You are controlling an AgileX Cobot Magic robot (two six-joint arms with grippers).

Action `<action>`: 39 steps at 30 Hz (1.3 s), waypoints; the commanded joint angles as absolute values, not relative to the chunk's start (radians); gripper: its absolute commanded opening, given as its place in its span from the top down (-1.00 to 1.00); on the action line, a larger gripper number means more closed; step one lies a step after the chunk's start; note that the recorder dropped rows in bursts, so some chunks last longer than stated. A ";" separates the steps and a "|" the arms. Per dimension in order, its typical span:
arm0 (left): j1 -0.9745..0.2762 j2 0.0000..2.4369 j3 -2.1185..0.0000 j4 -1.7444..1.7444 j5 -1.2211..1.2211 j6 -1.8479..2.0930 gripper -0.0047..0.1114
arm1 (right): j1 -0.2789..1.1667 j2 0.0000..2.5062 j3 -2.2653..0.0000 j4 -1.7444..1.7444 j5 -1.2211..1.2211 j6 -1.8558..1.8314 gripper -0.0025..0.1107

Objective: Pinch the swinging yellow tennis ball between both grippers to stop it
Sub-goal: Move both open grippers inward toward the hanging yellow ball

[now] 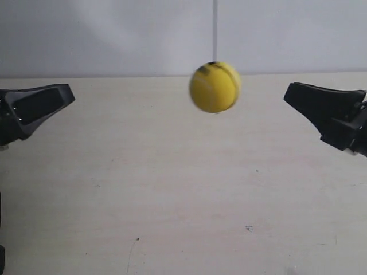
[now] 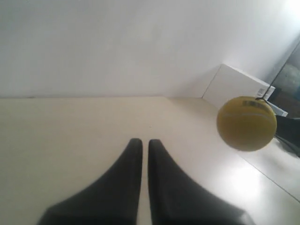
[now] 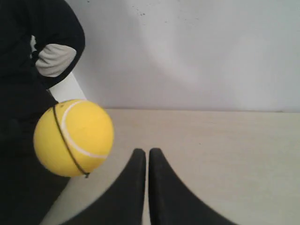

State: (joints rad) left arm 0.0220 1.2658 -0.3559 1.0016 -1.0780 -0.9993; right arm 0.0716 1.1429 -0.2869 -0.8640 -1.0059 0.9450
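Note:
The yellow tennis ball [image 1: 215, 87] hangs blurred on a thin string [image 1: 215, 28] above the table, apart from both grippers. The gripper at the exterior view's left [image 1: 67, 93] and the gripper at the exterior view's right [image 1: 291, 91] point their tapered black jaws toward it, each well short of it. In the left wrist view the ball [image 2: 247, 123] floats off to one side of my left gripper [image 2: 142, 142], whose jaws are shut with only a slit between them. In the right wrist view the ball [image 3: 73, 137], wrapped by a black string, is beside my right gripper [image 3: 144, 152], also shut and empty.
A pale wooden table [image 1: 183, 195] runs back to a white wall [image 1: 114, 34]. A white box [image 2: 236, 89] stands at the table's far end in the left wrist view. A person in dark clothing [image 3: 28, 70] stands behind the ball in the right wrist view.

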 commanded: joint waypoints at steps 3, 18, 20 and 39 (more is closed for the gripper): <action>-0.116 1.405 -0.389 0.827 -1.090 -0.735 0.84 | 0.070 1.318 -0.364 -0.913 -1.174 0.884 0.96; -0.308 1.560 -0.586 0.828 -0.987 -0.713 0.84 | 0.184 1.479 -0.482 -0.997 -1.112 0.757 0.96; -0.335 1.577 -0.596 0.829 -0.987 -0.706 0.84 | 0.199 1.479 -0.494 -0.994 -1.115 0.756 0.96; -0.411 1.616 -0.628 0.891 -1.169 -0.785 0.84 | 0.260 1.477 -0.501 -1.032 -1.081 0.758 0.96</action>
State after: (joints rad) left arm -0.4072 1.6171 -0.6248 0.8765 -1.0660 -0.7627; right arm 0.2580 1.4779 -0.4969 -1.0199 -1.0684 0.7625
